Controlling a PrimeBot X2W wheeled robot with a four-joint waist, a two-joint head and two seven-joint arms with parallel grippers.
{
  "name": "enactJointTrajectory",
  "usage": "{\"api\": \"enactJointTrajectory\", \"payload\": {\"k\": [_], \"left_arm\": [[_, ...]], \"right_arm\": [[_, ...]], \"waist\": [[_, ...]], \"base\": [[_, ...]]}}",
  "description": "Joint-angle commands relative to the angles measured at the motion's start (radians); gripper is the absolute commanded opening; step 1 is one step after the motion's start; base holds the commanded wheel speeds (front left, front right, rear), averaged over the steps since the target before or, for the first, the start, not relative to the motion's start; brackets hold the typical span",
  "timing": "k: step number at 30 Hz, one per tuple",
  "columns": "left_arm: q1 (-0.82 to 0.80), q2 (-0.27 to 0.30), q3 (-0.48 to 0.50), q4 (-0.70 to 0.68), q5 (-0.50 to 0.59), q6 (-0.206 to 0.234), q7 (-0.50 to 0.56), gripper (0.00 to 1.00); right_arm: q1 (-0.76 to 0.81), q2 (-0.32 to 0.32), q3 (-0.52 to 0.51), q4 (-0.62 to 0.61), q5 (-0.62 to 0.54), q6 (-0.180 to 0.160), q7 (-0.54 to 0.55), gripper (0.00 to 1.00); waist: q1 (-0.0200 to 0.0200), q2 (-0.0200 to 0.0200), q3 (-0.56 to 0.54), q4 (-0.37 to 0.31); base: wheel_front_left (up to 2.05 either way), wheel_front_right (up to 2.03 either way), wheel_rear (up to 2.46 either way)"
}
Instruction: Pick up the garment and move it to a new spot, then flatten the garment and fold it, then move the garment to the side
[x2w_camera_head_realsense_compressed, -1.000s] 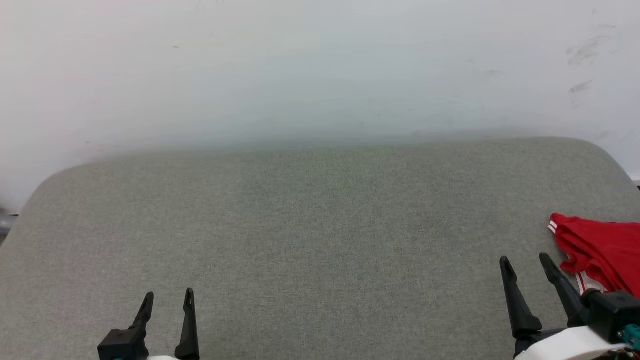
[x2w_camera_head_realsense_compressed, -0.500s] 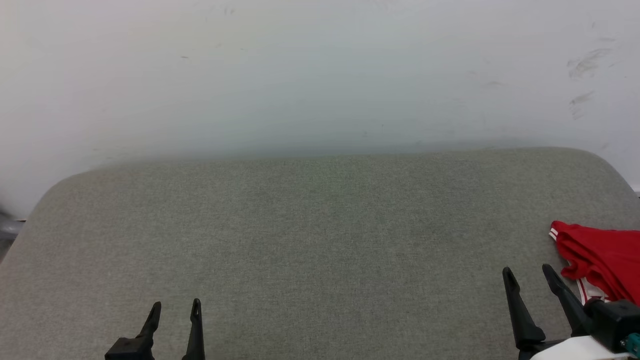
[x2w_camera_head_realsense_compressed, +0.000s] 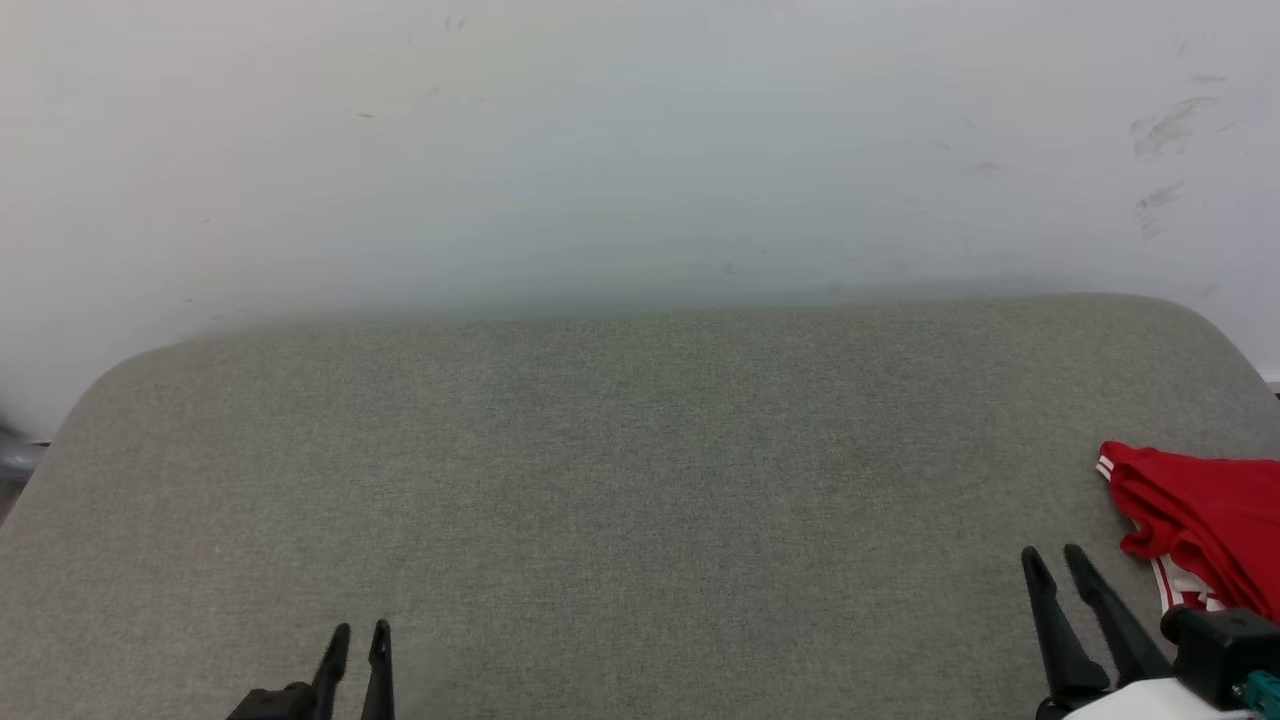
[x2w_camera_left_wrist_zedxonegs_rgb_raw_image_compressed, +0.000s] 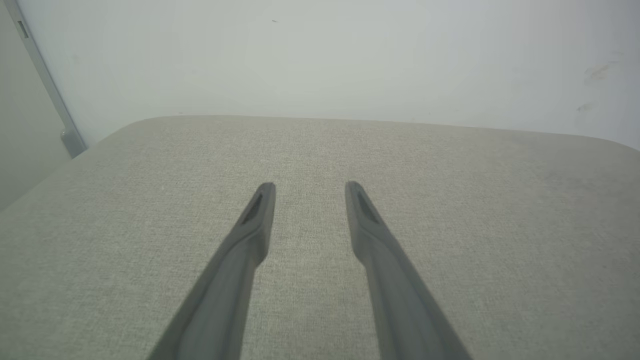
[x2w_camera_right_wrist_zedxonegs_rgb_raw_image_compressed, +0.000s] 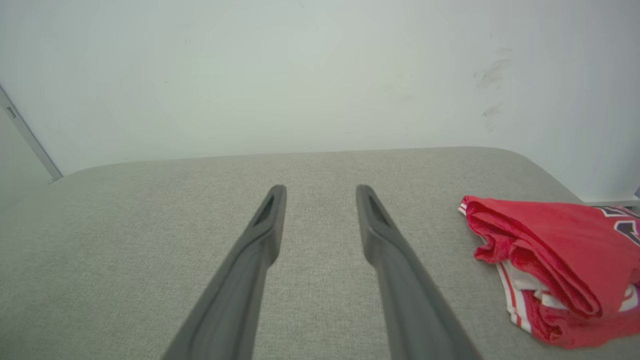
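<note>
Lying garment (x2w_camera_right_wrist_zedxonegs_rgb_raw_image_compressed: 545, 250): the red jersey is sitting bunched in loose folds toward the right end of the grey pad (x2w_camera_head_realsense_compressed: 640, 480). Red-and-white striped trim is showing along its lower folds, and a scrap of dark, white-outlined print is peeking out on the side farthest from the pad's middle.
Right gripper (x2w_camera_head_realsense_compressed: 1052, 555): it is hanging over the pad's near right part, just beside the garment on the side toward the pad's middle and not touching it. Its two dark fingers (x2w_camera_right_wrist_zedxonegs_rgb_raw_image_compressed: 270, 220) are standing parted with bare pad showing between them, so it is gripping nothing.
Left gripper (x2w_camera_head_realsense_compressed: 361, 630): it is hanging over the pad's near left part, well apart from the garment. Its fingers are likewise standing apart with a clear gap, and it is holding nothing.
Grey pad: woven fabric is stretching wide, with both far corners rounding off.
Wall (x2w_camera_head_realsense_compressed: 640, 150): a pale surface is rising behind the pad's far edge, and a few dark scuffs are showing above the pad's far right corner.
</note>
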Motion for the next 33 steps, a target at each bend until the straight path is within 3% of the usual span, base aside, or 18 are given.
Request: {"api": "enactJointTrajectory", "payload": {"k": [1, 33], "left_arm": [[0.008, -0.006, -0.003, 0.011, 0.000, 0.000, 0.000, 0.00], [-0.101, -0.082, 0.124, 0.063, -0.483, -0.126, 0.131, 0.00]], "right_arm": [[0.002, 0.000, 0.000, 0.013, 0.000, 0.000, 0.000, 0.00], [-0.118, -0.011, -0.008, 0.165, 0.567, 0.000, 0.008, 0.00]], "waist": [[0.0000, -0.0001, 0.000, 0.000], [0.0000, -0.0001, 0.030, 0.011]], "base": [[0.00, 0.00, 0.00], [0.00, 0.00, 0.00]]}}
